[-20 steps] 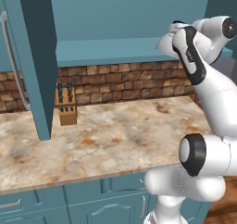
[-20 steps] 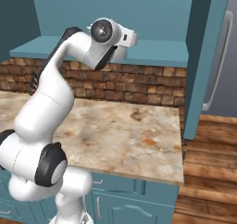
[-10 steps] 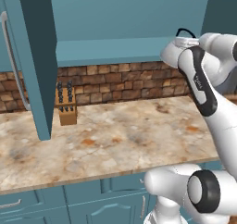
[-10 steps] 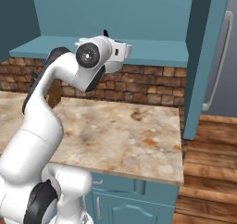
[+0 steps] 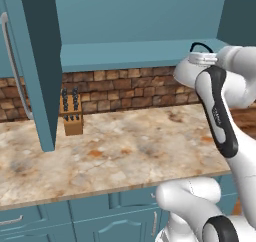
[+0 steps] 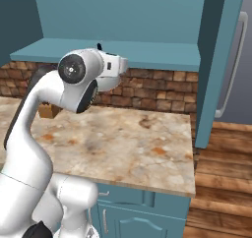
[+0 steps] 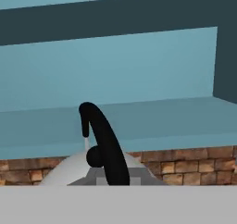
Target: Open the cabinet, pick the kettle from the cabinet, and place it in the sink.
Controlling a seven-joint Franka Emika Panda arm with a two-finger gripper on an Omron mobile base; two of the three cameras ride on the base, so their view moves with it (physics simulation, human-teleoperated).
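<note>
Beige marbled table abuts a brown brick wall. A wooden knife block stands against that wall. Wood-plank floor lies beside the table's end.

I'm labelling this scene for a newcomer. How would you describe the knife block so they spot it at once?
Start at the open teal cabinet above the beige marbled counter. Follow the brick backsplash left towards the hanging cabinet door. There, against the bricks, stands the knife block: a small tan wooden block with dark handles sticking out on top.
</note>
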